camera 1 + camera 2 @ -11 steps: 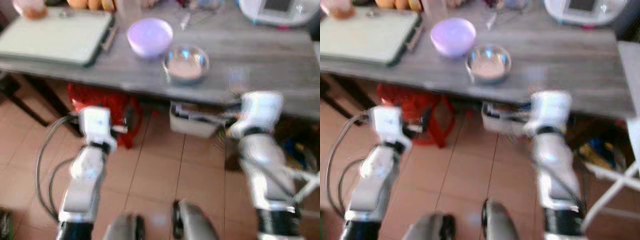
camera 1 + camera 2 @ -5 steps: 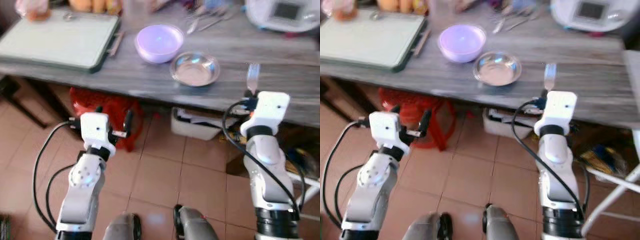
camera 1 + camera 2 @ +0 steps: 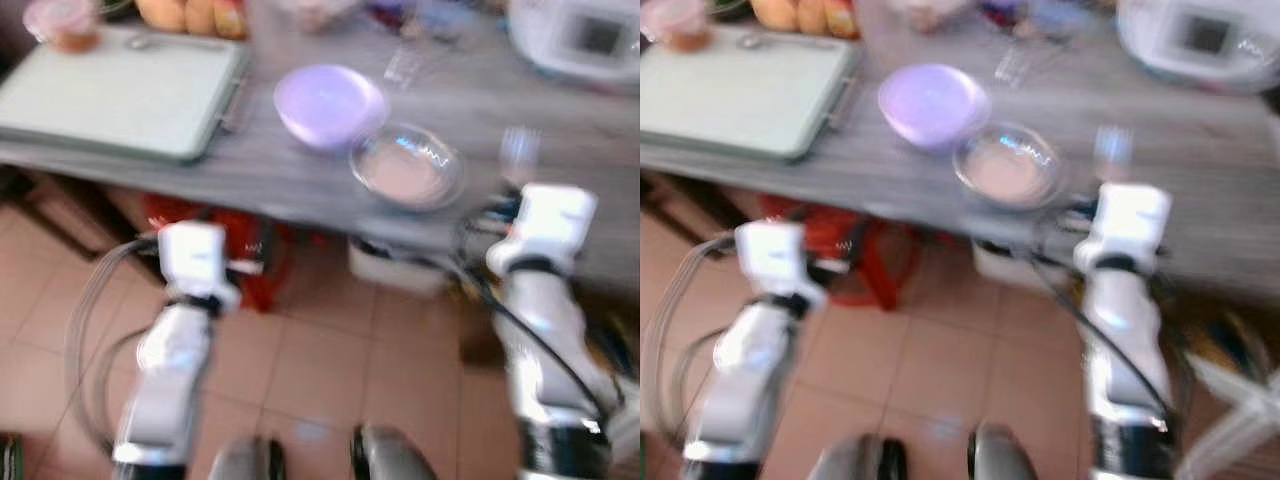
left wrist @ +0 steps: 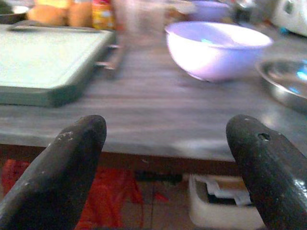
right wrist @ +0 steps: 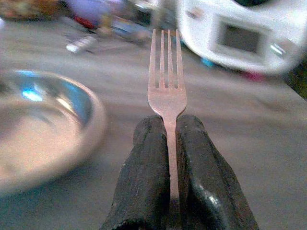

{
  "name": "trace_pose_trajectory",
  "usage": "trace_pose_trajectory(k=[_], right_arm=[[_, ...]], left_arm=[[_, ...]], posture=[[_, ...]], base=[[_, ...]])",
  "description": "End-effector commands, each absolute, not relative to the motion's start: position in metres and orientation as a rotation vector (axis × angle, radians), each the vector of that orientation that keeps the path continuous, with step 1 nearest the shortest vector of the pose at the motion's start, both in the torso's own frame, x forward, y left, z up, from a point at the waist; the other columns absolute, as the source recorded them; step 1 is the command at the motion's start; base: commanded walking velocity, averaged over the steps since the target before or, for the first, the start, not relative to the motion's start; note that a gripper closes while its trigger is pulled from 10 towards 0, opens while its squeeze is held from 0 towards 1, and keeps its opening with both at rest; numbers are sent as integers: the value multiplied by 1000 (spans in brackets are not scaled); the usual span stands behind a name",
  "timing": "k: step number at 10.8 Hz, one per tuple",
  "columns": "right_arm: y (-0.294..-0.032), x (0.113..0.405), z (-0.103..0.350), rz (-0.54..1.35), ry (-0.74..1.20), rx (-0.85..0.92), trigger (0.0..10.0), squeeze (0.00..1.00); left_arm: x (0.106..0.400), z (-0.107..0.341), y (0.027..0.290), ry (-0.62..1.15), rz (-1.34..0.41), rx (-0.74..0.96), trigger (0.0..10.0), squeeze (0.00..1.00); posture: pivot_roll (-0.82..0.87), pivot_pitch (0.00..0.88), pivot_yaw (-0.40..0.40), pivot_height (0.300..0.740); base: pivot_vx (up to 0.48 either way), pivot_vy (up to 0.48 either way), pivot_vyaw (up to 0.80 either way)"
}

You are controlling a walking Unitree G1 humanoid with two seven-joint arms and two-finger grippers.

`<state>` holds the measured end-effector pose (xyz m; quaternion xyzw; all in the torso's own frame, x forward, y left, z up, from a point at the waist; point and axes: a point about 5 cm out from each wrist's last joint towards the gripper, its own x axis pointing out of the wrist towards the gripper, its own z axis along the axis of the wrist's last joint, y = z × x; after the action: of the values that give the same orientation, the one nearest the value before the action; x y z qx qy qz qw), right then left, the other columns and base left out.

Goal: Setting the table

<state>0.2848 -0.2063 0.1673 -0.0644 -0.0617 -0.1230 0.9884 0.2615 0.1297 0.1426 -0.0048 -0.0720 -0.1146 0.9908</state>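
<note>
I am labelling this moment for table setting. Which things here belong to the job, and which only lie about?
For the job:
- fork, held in the right gripper
- steel bowl
- purple bowl
- left gripper, jaws apart

Lying about:
- green tray
- white appliance
- red stool

On the grey table (image 3: 300, 175) you have a pale green cutting board (image 3: 115, 90) at the left, with orange fruit (image 3: 175, 12) behind it. A white appliance (image 3: 580, 35) sits at the far right. Below, a red stool (image 3: 190, 215) and a white box (image 3: 395, 270) rest on tiled floor (image 3: 320, 370).
</note>
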Motion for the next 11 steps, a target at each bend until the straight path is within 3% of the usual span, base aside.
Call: trace_pose_trajectory(k=[1, 7, 11], right_arm=[[-195, 287, 171, -212, -146, -116, 10000, 0], [-199, 285, 167, -246, -142, -137, 10000, 0], [-218, 277, 165, -346, -122, -154, 10000, 0]], left_arm=[[258, 141, 141, -134, -195, 7, 10000, 0], [244, 142, 147, -136, -161, -14, 10000, 0], [240, 140, 147, -105, -184, -22, 10000, 0]], posture=[[-38, 222, 3, 740], [-18, 234, 7, 740], [-23, 236, 10, 740]], base=[[480, 0, 0], [61, 0, 0], [0, 0, -731]])
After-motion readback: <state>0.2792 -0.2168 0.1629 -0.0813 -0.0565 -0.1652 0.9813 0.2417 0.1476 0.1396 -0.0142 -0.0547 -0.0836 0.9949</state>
